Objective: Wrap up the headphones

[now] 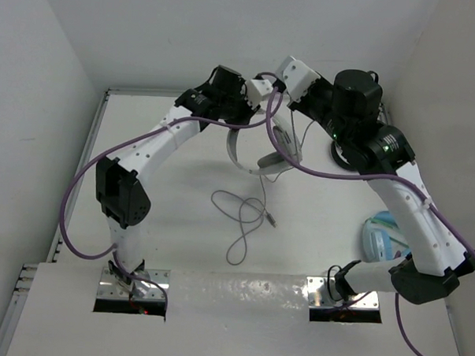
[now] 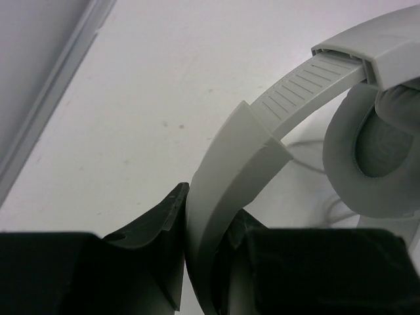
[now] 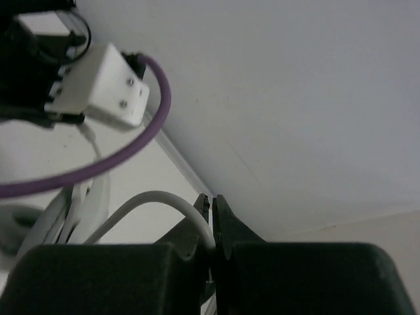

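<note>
Clamping our left claw [image 2: 209, 220] on the grey headband [image 2: 226, 164] of the headphones [image 2: 308, 92], we hold them up above the desk [image 1: 173, 215], the band rising away from the claw to a padded earcup [image 2: 380, 151] just beyond it on the right. Our right claw [image 3: 211, 211] is pinched together on the thin cable [image 3: 147, 200], which arches out to the left of its tips. Below and between both claws more cable lies in loose loops on the desk, while light blue headphones [image 1: 379, 235] rest well apart, nearer the right claw's arm.
</note>
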Available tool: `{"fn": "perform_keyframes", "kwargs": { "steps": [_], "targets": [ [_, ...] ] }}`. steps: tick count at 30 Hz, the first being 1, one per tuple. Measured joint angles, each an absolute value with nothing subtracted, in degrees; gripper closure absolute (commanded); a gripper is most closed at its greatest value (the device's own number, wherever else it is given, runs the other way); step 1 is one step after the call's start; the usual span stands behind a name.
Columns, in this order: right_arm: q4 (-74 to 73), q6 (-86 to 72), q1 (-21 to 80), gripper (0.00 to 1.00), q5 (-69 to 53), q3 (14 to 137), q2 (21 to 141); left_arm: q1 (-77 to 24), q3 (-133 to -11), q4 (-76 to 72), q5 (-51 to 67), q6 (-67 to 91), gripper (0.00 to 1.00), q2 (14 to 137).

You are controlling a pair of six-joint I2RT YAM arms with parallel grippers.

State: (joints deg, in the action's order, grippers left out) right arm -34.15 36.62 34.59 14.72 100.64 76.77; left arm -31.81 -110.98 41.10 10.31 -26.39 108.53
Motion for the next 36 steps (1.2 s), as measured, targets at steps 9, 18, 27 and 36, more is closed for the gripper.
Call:
{"fn": "perform_keyframes", "kwargs": {
  "steps": [9, 18, 27, 36],
  "targets": [
    [-22.9, 37.4, 32.9, 1.0, 10.2, 97.3, 79.0, -33.6, -111.0, 43.3, 21.3, -23.2, 1.0, 106.9],
    [-16.4, 22.7, 23.7, 1.0, 1.4, 95.9, 85.0, -33.7, -111.2, 43.7, 28.0, -16.5, 1.0, 103.9],
    [-12.1, 10.3, 23.7, 1.0, -3.6, 94.1, 90.1, -33.7, -113.0, 43.6, 32.5, -10.6, 1.0, 102.7],
    [-11.6, 4.2, 20.7, 0.74, -7.9, 90.7, 91.0, -33.6, -116.1, 43.9, 33.0, -8.7, 1.0, 102.6]
  ]
}}
